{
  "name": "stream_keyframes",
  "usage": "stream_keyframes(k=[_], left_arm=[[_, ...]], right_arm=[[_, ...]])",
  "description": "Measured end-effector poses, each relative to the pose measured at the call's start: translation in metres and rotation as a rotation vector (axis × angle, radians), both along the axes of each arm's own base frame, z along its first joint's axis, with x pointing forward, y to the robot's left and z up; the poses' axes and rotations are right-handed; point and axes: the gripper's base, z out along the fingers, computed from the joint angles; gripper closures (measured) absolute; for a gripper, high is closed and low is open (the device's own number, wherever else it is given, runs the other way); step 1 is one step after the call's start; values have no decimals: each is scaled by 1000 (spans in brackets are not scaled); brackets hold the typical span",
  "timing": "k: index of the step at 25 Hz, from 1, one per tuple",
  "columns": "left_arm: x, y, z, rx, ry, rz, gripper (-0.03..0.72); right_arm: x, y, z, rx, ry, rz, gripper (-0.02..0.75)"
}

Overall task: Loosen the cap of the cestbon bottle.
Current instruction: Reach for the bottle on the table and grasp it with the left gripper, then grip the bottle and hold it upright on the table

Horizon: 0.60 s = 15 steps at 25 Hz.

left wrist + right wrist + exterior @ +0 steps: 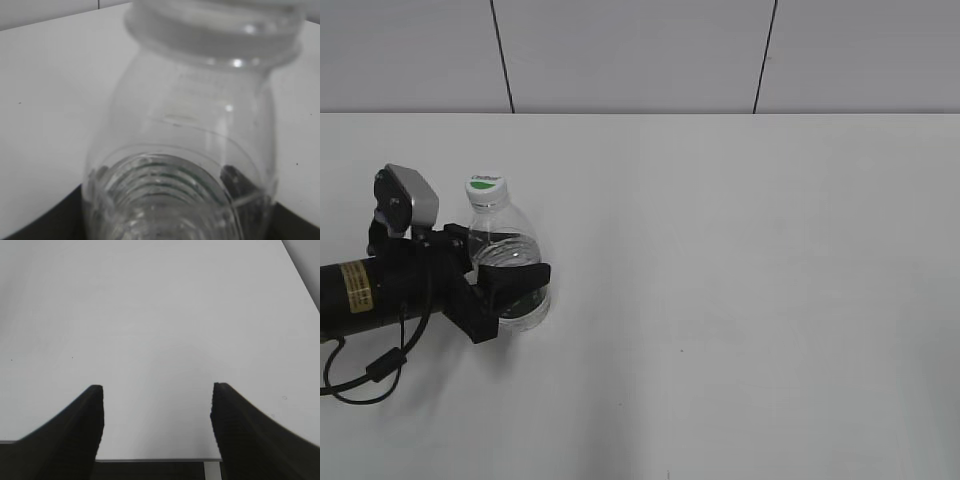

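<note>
Between the left claw's (510, 290) closed-in fingers, upright cestbon bottle (506, 250); right claw (157, 390) wide apart, empty.

White table (740, 300) fills most of exterior view, surface plain w/ a few tiny dark specks. Behind it, pale wall (630, 55) w/ two thin dark vertical seams.

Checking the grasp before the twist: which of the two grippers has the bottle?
The left gripper, shut around the cestbon bottle; the right gripper is open over bare table.
</note>
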Motion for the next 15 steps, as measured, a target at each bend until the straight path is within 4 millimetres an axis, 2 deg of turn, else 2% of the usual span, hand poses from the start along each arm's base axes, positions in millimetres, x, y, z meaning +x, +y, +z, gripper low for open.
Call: stream_keyframes(k=[10,15], left_arm=[[2,-2,1,-20,9,-27,289],[14,-16,10,-48,1,-124,289]], right_arm=[[0,0,0,0,0,0,218],[0,0,0,0,0,0,218]])
